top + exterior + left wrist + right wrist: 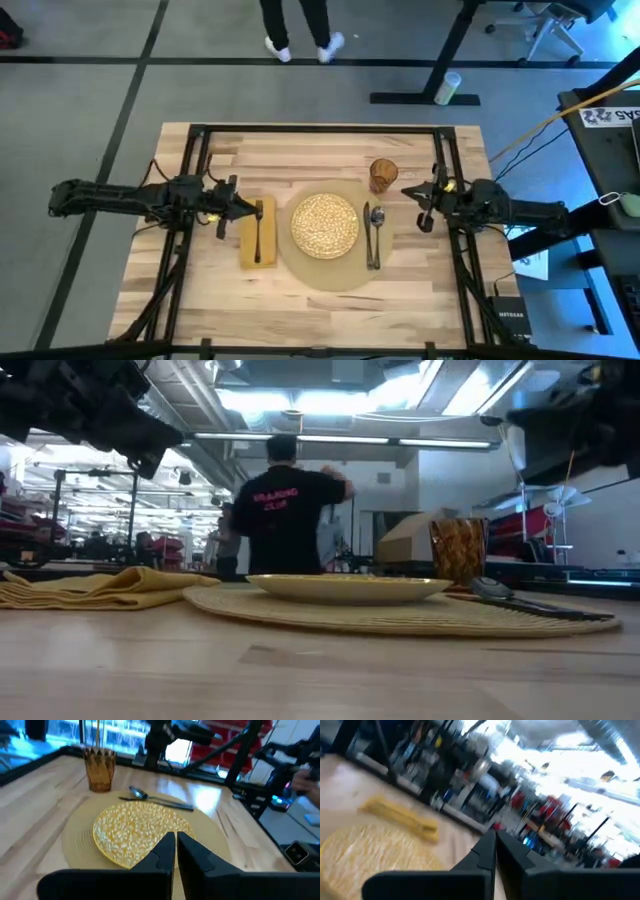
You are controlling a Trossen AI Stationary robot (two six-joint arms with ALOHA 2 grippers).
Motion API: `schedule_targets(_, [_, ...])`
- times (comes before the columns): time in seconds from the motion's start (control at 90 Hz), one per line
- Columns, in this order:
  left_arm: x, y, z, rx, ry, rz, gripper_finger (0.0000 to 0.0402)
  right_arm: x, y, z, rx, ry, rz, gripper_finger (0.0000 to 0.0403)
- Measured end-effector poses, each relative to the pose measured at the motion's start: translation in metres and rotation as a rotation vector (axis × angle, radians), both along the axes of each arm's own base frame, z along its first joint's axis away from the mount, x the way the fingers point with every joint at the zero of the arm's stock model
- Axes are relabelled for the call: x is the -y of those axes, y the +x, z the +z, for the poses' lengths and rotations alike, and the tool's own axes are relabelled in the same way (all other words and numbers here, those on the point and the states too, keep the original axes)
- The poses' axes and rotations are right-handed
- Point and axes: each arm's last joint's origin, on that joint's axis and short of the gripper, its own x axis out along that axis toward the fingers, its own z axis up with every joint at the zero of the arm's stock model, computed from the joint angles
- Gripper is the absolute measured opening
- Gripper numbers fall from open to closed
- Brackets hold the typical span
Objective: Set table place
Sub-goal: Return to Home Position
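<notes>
On the table [200, 290] lies a round tan placemat [325, 270] with a yellow-speckled plate [324, 224] resting on it. Left of it lies a mustard napkin [247, 245] with a dark fork [259, 228] on top. A spoon and a knife [372, 238] lie on the placemat's right part, and an amber glass [383, 174] stands at its far right edge. My left gripper [240, 207] hovers shut beside the napkin's left edge, raised above the table. My right gripper [408, 196] hovers shut to the right of the glass, also raised. In the left wrist view the shut fingers [176, 845] point over the plate [140, 830].
Black rails [190, 180] frame the tabletop on the left, right and far sides. A person [283, 500] stands beyond the far edge. Bare wood lies along the table's near edge [320, 320].
</notes>
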Motion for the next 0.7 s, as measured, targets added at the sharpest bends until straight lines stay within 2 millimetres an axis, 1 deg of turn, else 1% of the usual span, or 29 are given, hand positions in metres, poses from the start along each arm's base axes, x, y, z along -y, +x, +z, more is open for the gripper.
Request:
schedule_targets(0.078, [0.0,-0.003,-0.011,0.043,-0.032,0.007,0.0,0.002,0.001,-0.008,-0.03,0.027,-0.015,0.0])
schedule_targets(0.122, [-0.001,-0.005,-0.021,0.059,-0.059,0.016,0.0,0.002,0.001,-0.011,-0.033,0.037,-0.016,0.0])
schedule_targets(0.167, [-0.001,-0.007,-0.032,0.066,-0.091,0.029,0.0,0.002,0.002,-0.015,-0.035,0.051,-0.015,0.0])
schedule_targets(0.189, [-0.002,-0.008,-0.035,0.046,-0.106,0.041,0.0,0.003,0.002,-0.017,-0.036,0.055,-0.017,0.0])
schedule_targets(0.289, [-0.004,-0.008,-0.037,0.019,-0.114,0.065,0.0,0.003,0.004,-0.028,-0.08,0.103,-0.015,0.0])
schedule_targets(0.567, [-0.013,-0.009,-0.037,0.017,-0.021,0.143,0.0,0.003,0.005,-0.031,-0.111,0.112,0.01,0.0])
schedule_targets(0.7, [-0.014,-0.009,-0.034,0.052,-0.028,0.147,0.0,0.003,0.008,-0.034,-0.146,0.141,0.014,0.0])
